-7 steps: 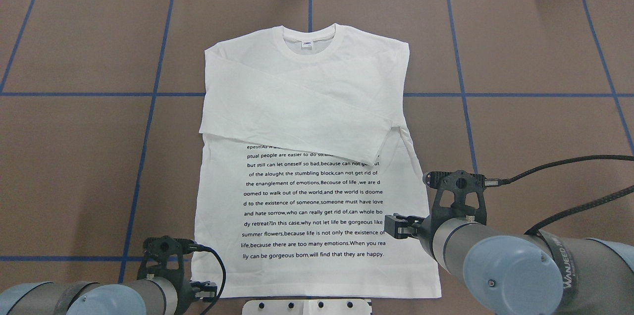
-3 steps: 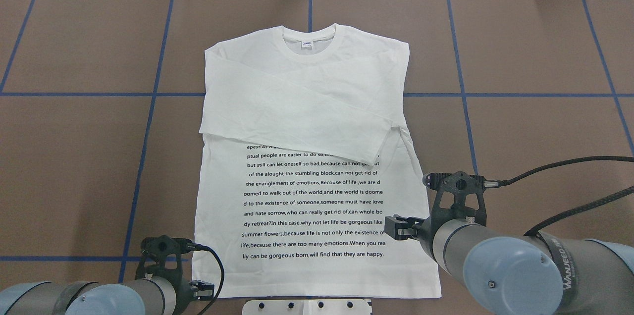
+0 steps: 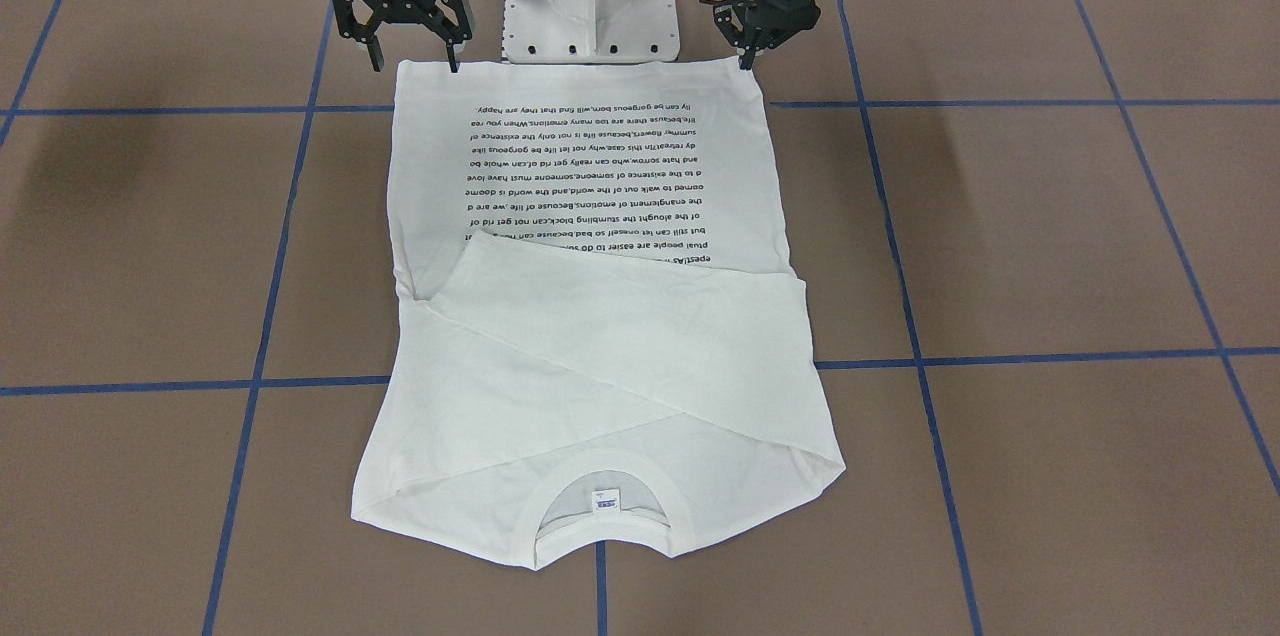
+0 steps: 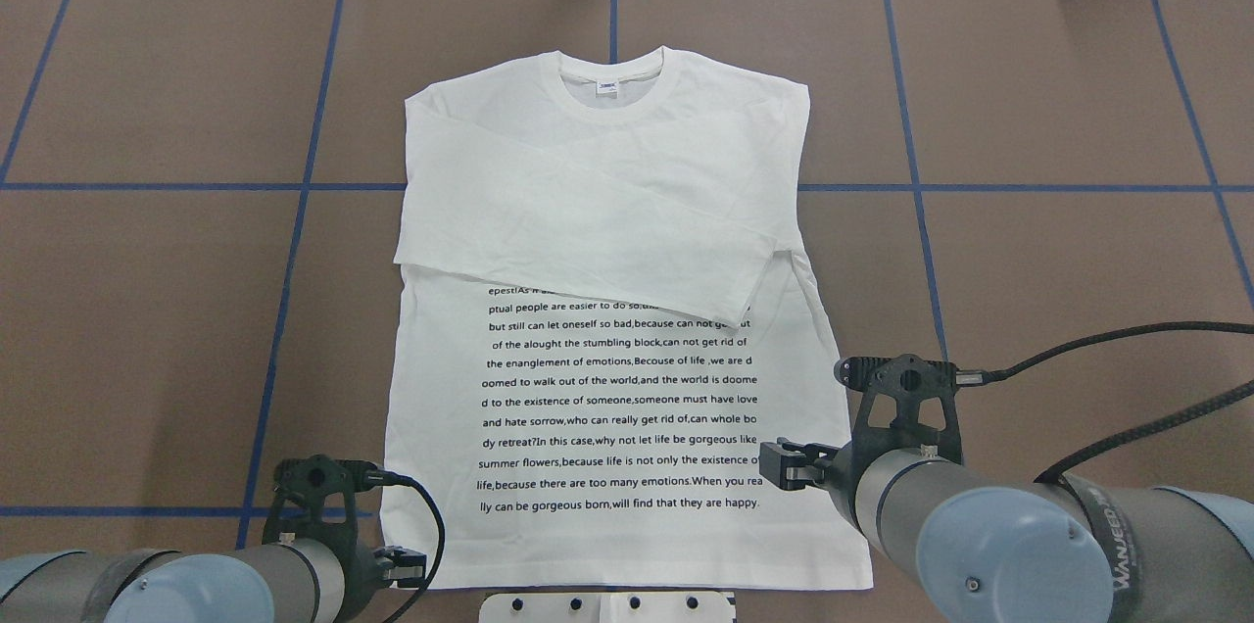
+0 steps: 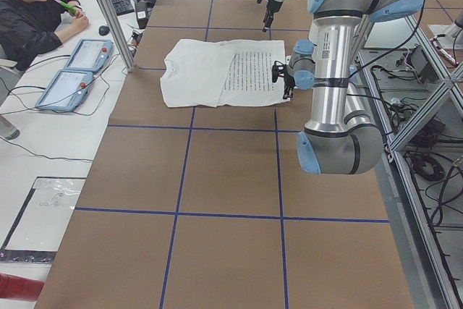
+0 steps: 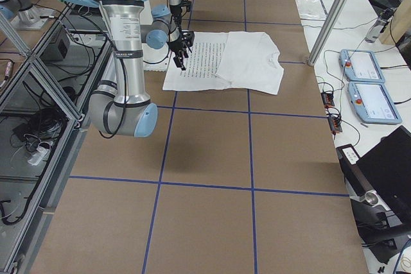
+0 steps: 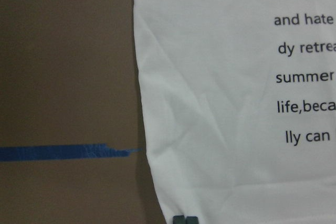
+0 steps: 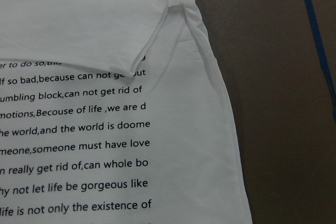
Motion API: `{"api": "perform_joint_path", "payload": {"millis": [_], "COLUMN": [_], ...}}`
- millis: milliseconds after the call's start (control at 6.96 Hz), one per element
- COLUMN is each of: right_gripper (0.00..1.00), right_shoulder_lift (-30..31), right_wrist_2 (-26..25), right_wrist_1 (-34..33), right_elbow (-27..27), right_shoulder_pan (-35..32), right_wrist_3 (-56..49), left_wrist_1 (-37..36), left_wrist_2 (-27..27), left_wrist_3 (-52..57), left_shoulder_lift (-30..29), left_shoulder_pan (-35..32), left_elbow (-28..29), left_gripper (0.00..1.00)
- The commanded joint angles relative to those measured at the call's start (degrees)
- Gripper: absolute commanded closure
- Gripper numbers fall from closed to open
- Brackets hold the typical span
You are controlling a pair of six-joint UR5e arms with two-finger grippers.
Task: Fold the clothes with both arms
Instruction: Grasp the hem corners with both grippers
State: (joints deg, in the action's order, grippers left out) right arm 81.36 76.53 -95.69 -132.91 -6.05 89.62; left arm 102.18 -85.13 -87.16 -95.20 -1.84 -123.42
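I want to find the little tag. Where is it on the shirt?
In the overhead view, the neck label sits inside the T-shirt collar, top centre, just below the blue tape line.

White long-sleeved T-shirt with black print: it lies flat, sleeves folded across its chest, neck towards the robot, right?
No: the ribbed round neck of the white long-sleeved T-shirt points away from the robot, as the overhead exterior view shows. The rest holds.

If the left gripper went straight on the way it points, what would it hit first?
Probably the near hem corner of the white T-shirt, just beneath the downward-pointing left gripper; the gap is unclear.
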Motion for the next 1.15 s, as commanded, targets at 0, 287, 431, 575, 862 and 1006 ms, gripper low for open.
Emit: {"api": "perform_joint_path", "payload": {"millis": [0,287,431,575,862,1006], "right_gripper": [0.05,0.26,0.27,0.28,0.38,0.39], "right_shoulder_lift": [8.85,10.31,10.22,10.22,10.22,10.14], "right_wrist_2": [-8.02,-12.00,-12.54,-14.81,-18.07,-18.25], "right_wrist_1": [9.06,9.30,9.47,9.56,9.56,9.56], "right_elbow": [0.02,2.81,3.18,4.84,6.25,7.04], "right_shoulder_pan": [6.89,10.43,11.57,13.67,16.41,16.50], "right_wrist_3": [4.05,7.75,8.80,10.21,12.15,12.15], "left_wrist_1": [0.04,0.13,0.13,0.13,0.13,0.13], "left_wrist_2": [-0.12,-0.21,-0.21,-0.29,-0.38,-0.47], "left_wrist_3": [0.06,0.06,0.06,0.06,0.06,0.06], "left_shoulder_lift": [-0.43,-0.52,-0.52,-0.52,-0.52,-0.52], "left_shoulder_pan": [-0.18,-0.09,-0.18,-0.18,-0.18,-0.18], "left_elbow": [-0.24,-1.64,-1.82,-1.91,-2.26,-2.79], "left_gripper": [1.00,1.00,1.00,1.00,1.00,1.00]}}
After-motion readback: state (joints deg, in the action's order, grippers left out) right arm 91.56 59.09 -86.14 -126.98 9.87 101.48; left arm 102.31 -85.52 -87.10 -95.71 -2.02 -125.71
